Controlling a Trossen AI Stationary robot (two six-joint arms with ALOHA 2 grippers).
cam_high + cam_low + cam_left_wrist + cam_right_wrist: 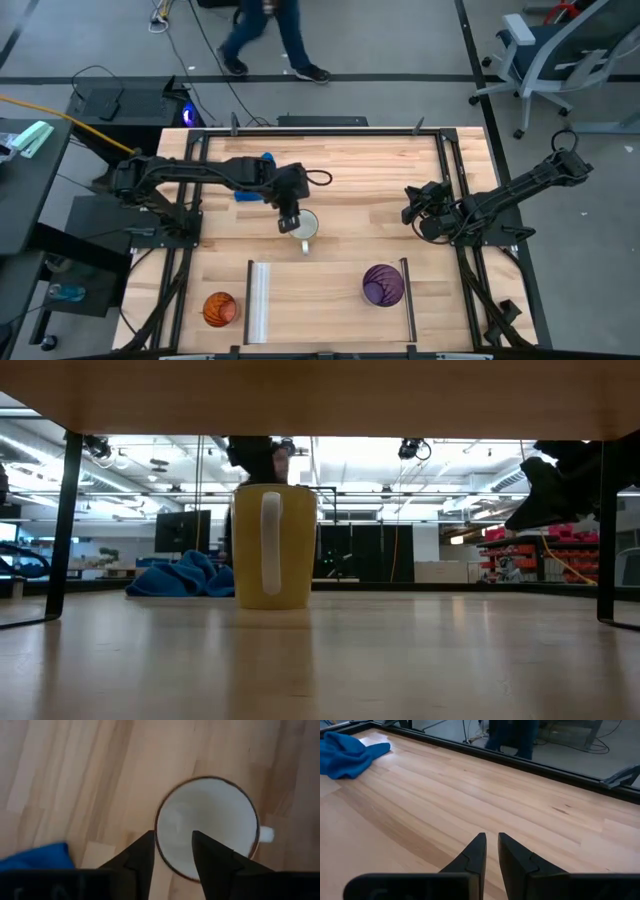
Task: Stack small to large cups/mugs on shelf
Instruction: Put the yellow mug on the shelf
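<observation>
While the left tool (289, 222) hangs right over the white mug (304, 228), its fingers sit apart, one on either side of the mug's wall.
Left of that tool, nearer the front, the orange cup (220, 309) stands on the counter (340, 170) just off the shelf (320, 290); the purple tumbler (383, 284) is on the shelf; further right, the right tool (412, 212) hovers with fingers slightly apart, holding nothing.

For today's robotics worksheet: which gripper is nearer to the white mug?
Left. The left gripper sits directly above the white mug, fingers open astride its rim. The right gripper waits far off near the table's right edge.
</observation>
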